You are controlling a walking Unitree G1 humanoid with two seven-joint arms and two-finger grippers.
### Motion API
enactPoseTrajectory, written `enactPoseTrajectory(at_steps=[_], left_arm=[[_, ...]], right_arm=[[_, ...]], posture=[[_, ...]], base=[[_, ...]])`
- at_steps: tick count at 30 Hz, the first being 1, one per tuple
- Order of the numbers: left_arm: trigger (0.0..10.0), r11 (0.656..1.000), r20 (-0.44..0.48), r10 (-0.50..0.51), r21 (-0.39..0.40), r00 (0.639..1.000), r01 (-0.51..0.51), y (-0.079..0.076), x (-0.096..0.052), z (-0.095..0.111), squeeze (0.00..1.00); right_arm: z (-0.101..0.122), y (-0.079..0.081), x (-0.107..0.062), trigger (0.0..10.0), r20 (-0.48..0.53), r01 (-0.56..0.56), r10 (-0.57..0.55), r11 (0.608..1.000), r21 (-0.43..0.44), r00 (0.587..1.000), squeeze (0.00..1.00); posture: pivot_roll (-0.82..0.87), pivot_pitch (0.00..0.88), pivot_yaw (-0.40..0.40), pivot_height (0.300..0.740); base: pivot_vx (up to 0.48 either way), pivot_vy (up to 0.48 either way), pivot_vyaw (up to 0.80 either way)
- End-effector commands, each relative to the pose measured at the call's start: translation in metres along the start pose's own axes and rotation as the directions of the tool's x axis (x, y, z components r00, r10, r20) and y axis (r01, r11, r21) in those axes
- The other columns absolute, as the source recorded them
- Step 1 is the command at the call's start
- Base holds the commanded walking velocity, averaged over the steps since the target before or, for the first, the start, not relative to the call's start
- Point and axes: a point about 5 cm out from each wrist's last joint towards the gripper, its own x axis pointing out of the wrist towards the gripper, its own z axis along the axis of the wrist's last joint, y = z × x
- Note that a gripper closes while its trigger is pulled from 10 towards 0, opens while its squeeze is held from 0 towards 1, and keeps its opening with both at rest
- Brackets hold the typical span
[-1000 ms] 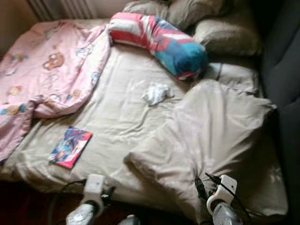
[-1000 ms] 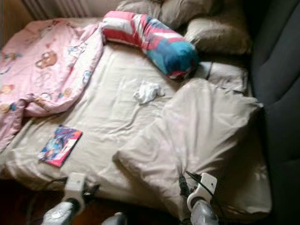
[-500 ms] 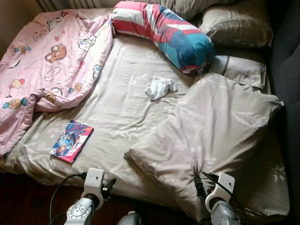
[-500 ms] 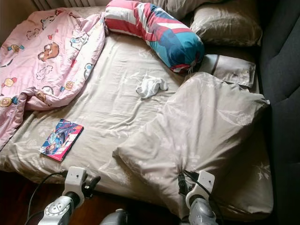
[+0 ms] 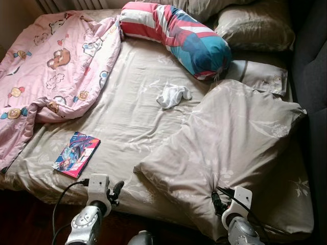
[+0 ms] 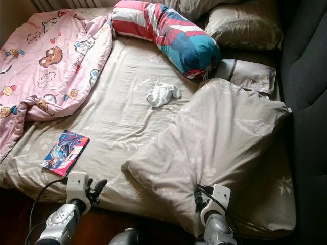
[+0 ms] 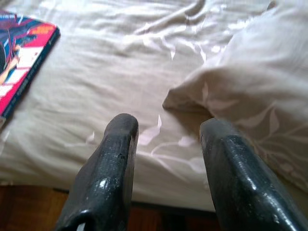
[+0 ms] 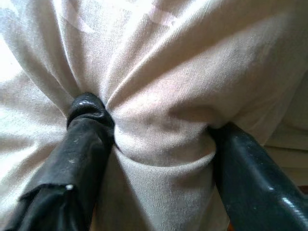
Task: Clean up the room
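Observation:
A crumpled beige duvet (image 5: 240, 138) lies on the right half of the bed. My right gripper (image 5: 218, 200) is shut on its near corner; the fabric (image 8: 159, 125) bunches between the two black fingers (image 8: 86, 139). My left gripper (image 5: 115, 191) hovers open at the bed's near edge, nothing between its fingers (image 7: 118, 144), just short of the duvet's left corner (image 7: 192, 96). A colourful comic book (image 5: 76, 154) lies on the sheet to its left. A small white cloth (image 5: 172, 95) sits mid-bed.
A pink cartoon blanket (image 5: 46, 71) covers the bed's left side. A red, white and blue bolster (image 5: 176, 38) and beige pillows (image 5: 255, 25) lie at the far end. A dark upholstered panel (image 5: 311, 76) runs along the right. Dark wood floor (image 5: 30, 224) is below the bed edge.
The blurred view has sharpened and shifted a little with the camera. My left gripper has edged forward to the bed's near edge. The right gripper still holds the duvet corner.

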Motion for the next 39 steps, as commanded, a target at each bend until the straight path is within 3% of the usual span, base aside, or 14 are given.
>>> enactPoseTrajectory(at_steps=[1,17,28,29,32,33,34,36,39], left_arm=[[10.0,0.999,-0.048,0.021,-0.029,0.999,-0.023,0.005,-0.007,-0.012,0.00],[10.0,0.999,-0.061,0.028,-0.037,0.998,-0.030,0.002,-0.008,-0.016,0.00],[10.0,0.998,-0.081,0.038,-0.050,0.996,-0.042,-0.002,-0.006,-0.018,0.00],[10.0,0.998,-0.085,0.037,-0.054,0.996,-0.042,-0.003,-0.006,-0.019,0.00],[10.0,0.997,-0.088,0.037,-0.058,0.995,-0.042,-0.005,-0.006,-0.020,0.00],[10.0,0.997,-0.090,0.038,-0.061,0.995,-0.043,-0.006,-0.006,-0.021,0.00],[10.0,0.997,-0.090,0.038,-0.061,0.995,-0.043,-0.006,-0.006,-0.021,0.00],[10.0,0.997,-0.094,0.038,-0.066,0.995,-0.044,-0.008,-0.006,-0.022,0.00],[10.0,0.997,-0.096,0.038,-0.068,0.995,-0.045,-0.009,-0.005,-0.023,0.00]], right_arm=[[-0.016,0.004,-0.003,0.0,-0.065,-0.006,0.006,1.000,-0.008,0.998,0.00],[-0.013,-0.007,-0.003,0.0,-0.068,0.079,-0.083,0.996,-0.050,0.994,0.00],[0.014,-0.051,-0.005,0.0,0.033,0.308,-0.307,0.951,-0.012,0.951,0.00],[0.025,-0.064,-0.006,0.0,0.074,0.357,-0.358,0.934,0.024,0.931,0.00],[0.040,-0.079,-0.009,0.0,0.135,0.415,-0.416,0.909,0.037,0.899,0.00],[0.052,-0.090,-0.012,0.0,0.185,0.454,-0.454,0.890,0.043,0.872,0.00],[0.052,-0.090,-0.012,0.0,0.185,0.454,-0.454,0.890,0.043,0.872,0.00],[0.074,-0.107,-0.019,0.0,0.268,0.520,-0.516,0.852,0.062,0.814,0.00],[0.087,-0.119,-0.024,0.0,0.312,0.566,-0.566,0.818,0.097,0.763,0.00]], posture=[[0.12,0.276,0.165,0.740],[0.09,0.255,0.156,0.740],[0.00,0.225,0.134,0.740],[-0.01,0.223,0.131,0.740],[-0.02,0.219,0.124,0.740],[-0.03,0.216,0.119,0.740],[-0.03,0.216,0.119,0.740],[-0.05,0.212,0.112,0.740],[-0.05,0.210,0.107,0.740]], base=[[0.000,0.000,0.00],[0.000,0.000,0.00],[0.000,0.000,0.00],[0.000,0.000,0.00],[0.000,0.000,0.00],[0.000,0.000,0.00],[0.000,0.000,0.00],[0.000,0.000,0.00],[0.000,0.000,0.00]])
